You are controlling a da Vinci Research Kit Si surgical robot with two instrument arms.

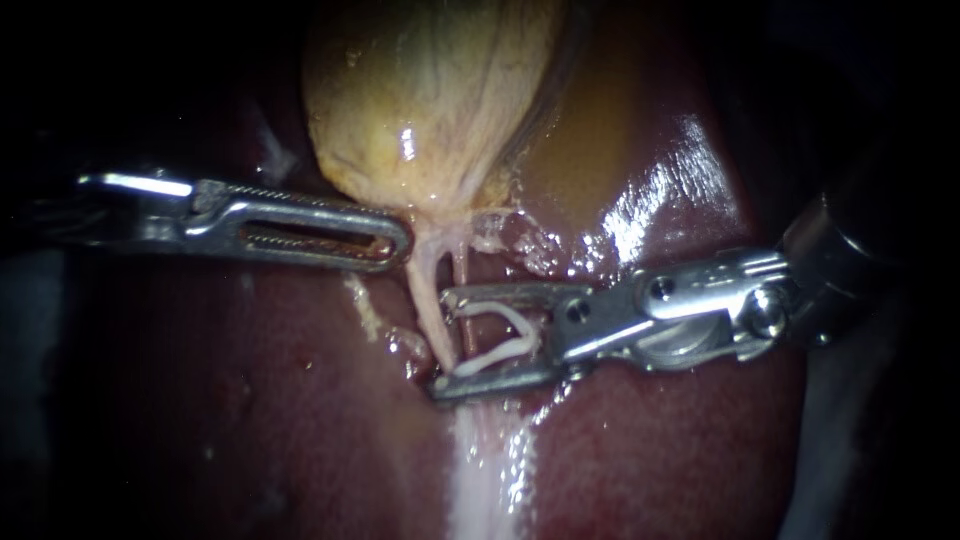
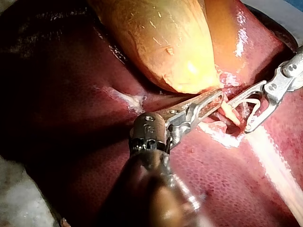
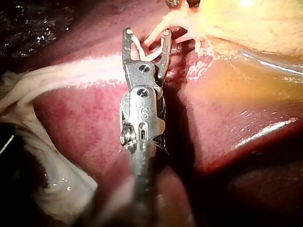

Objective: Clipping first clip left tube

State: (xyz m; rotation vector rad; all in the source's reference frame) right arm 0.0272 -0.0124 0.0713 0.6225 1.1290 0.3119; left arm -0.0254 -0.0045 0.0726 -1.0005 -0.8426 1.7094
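Pale, thin and wet, the left tube drops from the gallbladder across the mouth of the right instrument, whose wide-spread jaws carry an open white clip, though the left wrist view shows only a stub of it.

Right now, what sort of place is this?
Probably a surgical bench, not inside a body: liver and gallbladder lie exposed, a pale surface shows past the liver's edge, and the right instrument holds a white clip.

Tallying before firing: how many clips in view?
1: the clip, between the jaws of the right instrument, at the tubes. None shows on them; others may be hidden.
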